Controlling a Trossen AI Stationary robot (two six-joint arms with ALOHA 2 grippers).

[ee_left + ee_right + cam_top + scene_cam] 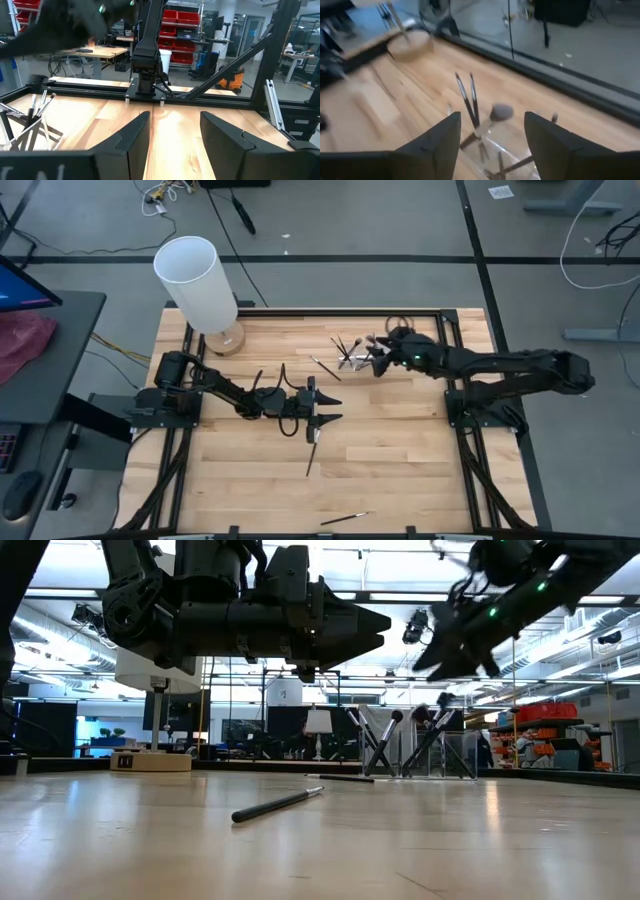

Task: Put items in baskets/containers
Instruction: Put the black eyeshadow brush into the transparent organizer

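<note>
The right gripper (378,363) hangs over the far middle of the table (400,470), its two fingers (434,145) spread wide apart with nothing between them, directly above the clear plastic holder (352,361). In the right wrist view the holder (512,157) shows between and just beyond the fingers, with several makeup brushes standing in it at slants, among them one with a rounded grey head (501,112) and two thin dark handles (468,102) leaning close together, their ends splayed outward in different directions. In the low view these brushes (385,745) cross each other like a fan, tips up, beneath the raised gripper. Just to the left of the holder a loose brush (325,368) lies flat on the wood, its long axis running diagonally. The left gripper (333,407) waits nearer the table's centre, fingers parted and holding nothing. Under and just ahead of it lies a dark-handled brush (312,452), its long axis running roughly from the gripper toward the near edge; the low view shows it (277,804) flat on the boards. Another brush (346,519) lies well apart by the near edge, almost crosswise. A tall white cylinder (196,283) on a round wooden base stands at the far left corner.
</note>
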